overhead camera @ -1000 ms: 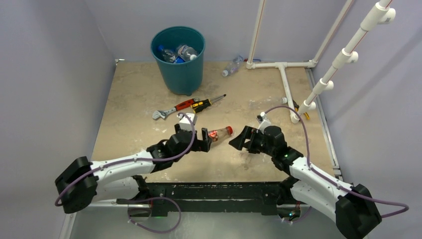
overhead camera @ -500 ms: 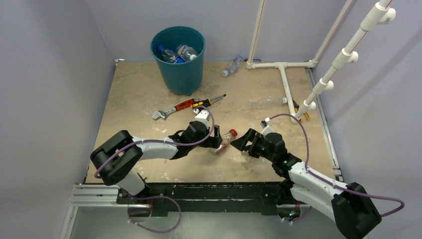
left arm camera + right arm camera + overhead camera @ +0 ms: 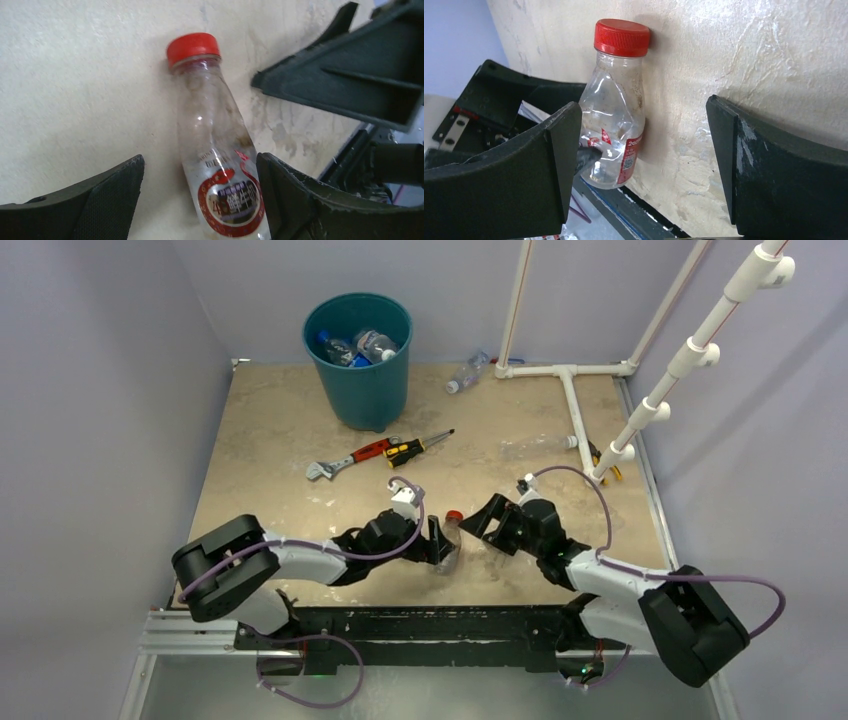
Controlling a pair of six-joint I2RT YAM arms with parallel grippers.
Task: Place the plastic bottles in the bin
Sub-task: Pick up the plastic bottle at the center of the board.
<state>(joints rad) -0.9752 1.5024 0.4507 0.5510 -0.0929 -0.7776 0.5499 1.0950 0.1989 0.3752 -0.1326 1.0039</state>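
**Red-capped bottle lies between open left gripper fingers, cap to the back**

The red-capped bottle (image 3: 449, 537) lies on its side on the worktop (image 3: 280, 440), close to the front edge and between the two arms. Its long axis runs front to back. The cap points away from the arm bases and the base points toward the front edge.

The left gripper (image 3: 199, 167) straddles the lower, labelled part of the bottle and is not clenched. In the left wrist view one finger sits against the bottle's side, while the other stands clear of it with bare worktop between. The right gripper (image 3: 644, 107) is spread wide just to the right of the bottle, at cap height, and holds nothing.

Three bottles lie on the worktop:
- the red-capped one;
- a second bottle (image 3: 467, 372) at the back, beside the white pipe frame (image 3: 570, 390);
- a clear bottle (image 3: 535, 446) on the right.

The bin (image 3: 372, 390) stands upright at the back left. At least two blue-labelled bottles show inside it, and I cannot tell the full count. One wrench (image 3: 345, 460) and one screwdriver (image 3: 415, 447) lie end to end between the bin and the arms.
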